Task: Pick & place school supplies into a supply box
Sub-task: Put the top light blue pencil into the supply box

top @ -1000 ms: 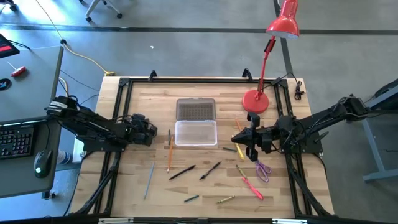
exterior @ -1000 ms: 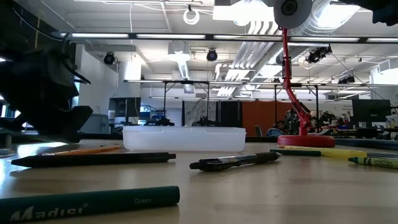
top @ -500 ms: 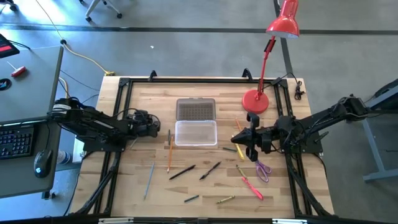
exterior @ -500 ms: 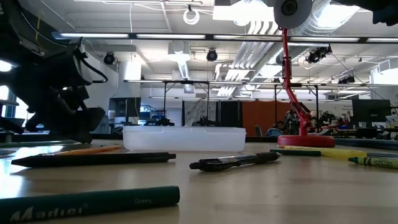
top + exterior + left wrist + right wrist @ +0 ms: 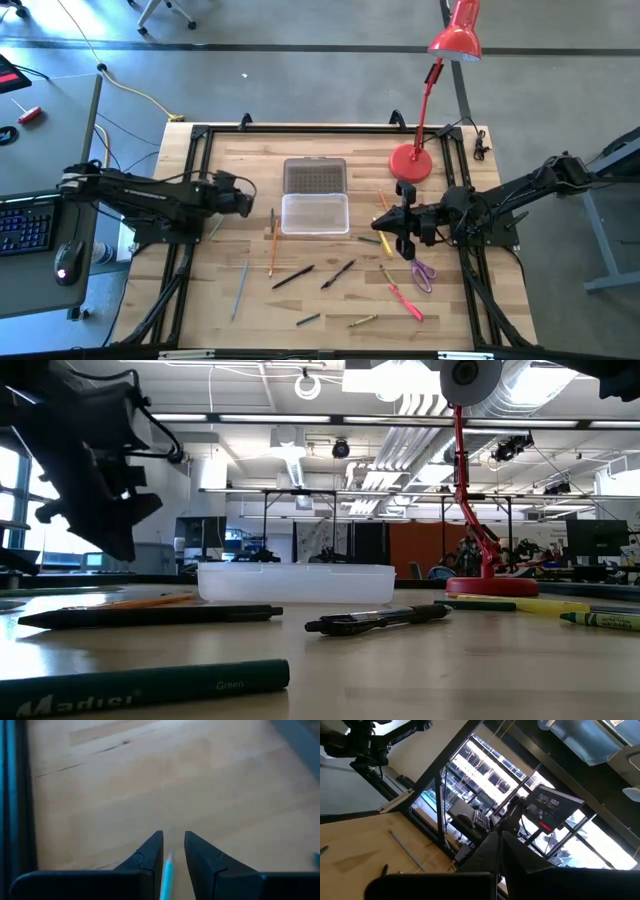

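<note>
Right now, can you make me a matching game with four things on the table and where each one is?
Things:
1. red lamp
2. purple scissors
3. clear box
4. right claw

Places:
A. middle of the table, just in front of the ribbed lid
B. far right part of the table, base on the wood
C. near the right edge, beside a pink pen
D. above the pens right of the box

Pairs: 1-B, 2-C, 3-A, 4-D
</note>
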Controlling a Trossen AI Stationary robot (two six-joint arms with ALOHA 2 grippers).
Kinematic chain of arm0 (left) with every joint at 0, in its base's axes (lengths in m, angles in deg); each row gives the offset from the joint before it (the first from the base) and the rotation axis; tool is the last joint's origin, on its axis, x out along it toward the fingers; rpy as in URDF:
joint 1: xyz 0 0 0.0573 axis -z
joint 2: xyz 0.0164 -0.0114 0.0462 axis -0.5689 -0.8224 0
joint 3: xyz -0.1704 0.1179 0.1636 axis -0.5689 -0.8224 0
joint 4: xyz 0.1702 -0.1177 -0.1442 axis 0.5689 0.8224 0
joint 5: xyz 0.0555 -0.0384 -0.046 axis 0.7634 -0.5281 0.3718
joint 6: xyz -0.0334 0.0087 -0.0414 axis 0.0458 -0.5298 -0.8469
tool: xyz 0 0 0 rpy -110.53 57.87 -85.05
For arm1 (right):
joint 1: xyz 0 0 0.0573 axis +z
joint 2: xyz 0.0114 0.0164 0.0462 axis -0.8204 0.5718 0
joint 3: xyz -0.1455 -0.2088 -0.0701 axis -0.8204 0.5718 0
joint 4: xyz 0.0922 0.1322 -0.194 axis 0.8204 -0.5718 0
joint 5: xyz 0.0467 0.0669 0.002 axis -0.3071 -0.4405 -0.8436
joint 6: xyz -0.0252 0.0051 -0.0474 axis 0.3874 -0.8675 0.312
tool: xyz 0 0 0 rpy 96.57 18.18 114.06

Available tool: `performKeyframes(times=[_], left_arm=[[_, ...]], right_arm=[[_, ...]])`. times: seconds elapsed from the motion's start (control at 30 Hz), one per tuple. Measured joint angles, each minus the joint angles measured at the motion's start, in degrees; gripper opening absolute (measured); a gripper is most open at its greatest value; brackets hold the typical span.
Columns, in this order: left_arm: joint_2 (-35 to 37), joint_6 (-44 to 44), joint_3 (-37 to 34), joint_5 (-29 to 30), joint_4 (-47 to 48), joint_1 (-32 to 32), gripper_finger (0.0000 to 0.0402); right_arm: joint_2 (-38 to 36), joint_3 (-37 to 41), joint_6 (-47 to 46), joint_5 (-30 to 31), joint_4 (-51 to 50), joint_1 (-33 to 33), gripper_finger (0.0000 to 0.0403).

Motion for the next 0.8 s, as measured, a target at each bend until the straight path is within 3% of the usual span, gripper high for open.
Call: performKeyframes(times=[0.17, 0.37, 0.8], left_arm=[[0.54, -7.28, -2.61, -3.56, 2.80, 7.57, 0.0111], [0.56, -19.85, -7.74, -1.30, 2.23, 16.41, 0.0111], [-0.49, -18.13, -12.13, 4.66, -6.24, 18.80, 0.0108]], right_arm=[[0.00, 0.00, -1.19, -0.01, -0.19, 0.01, 0.0000], [0.00, 0.00, -3.12, -0.01, -0.27, 0.02, 0.0000], [0.00, 0.00, -2.98, -5.12, -0.15, 0.02, 0.0000]])
